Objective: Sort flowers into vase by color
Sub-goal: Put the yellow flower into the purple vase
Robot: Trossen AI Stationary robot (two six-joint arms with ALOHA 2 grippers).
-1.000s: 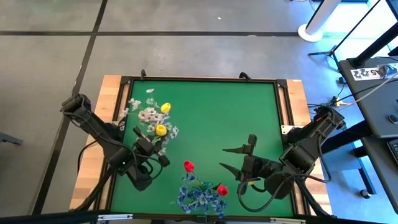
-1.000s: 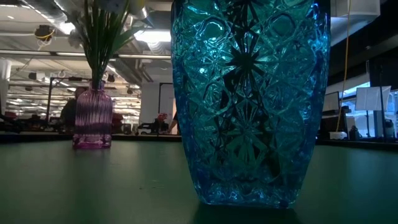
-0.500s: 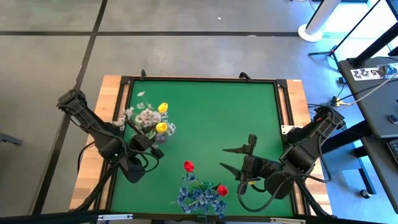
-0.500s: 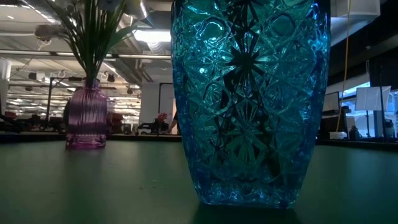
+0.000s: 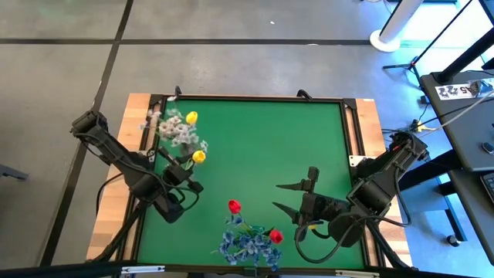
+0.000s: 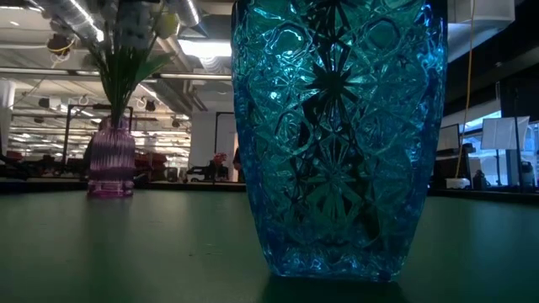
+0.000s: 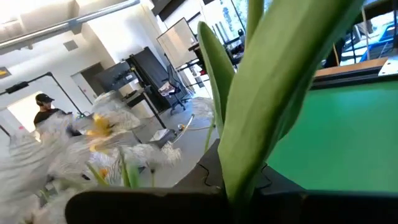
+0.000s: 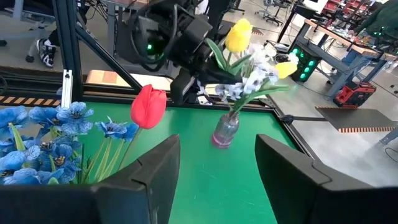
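On the counter (image 5: 262, 131), two yellow tulips (image 5: 191, 117) with white sprays (image 5: 174, 131) fill the purple vase (image 8: 225, 131) at ten o'clock, its stems pinched in the closed left gripper (image 5: 184, 164). Two red tulips (image 5: 234, 206) and one blue bunch (image 5: 245, 247) stand at six o'clock. The right gripper (image 5: 287, 197), at four o'clock, is spread, empty.

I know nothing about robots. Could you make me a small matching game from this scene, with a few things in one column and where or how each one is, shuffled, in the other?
Things:
1. yellow artificial tulips
2. red artificial tulips
3. right gripper
4. left gripper

Places or states:
A. open, over the bare green table
B. in the small purple ribbed glass vase, with white blossom sprays
C. shut, close beside the purple vase's bouquet
D. in the large blue cut-glass vase, with the bushy blue bunch

Pairs: 1-B, 2-D, 3-A, 4-C
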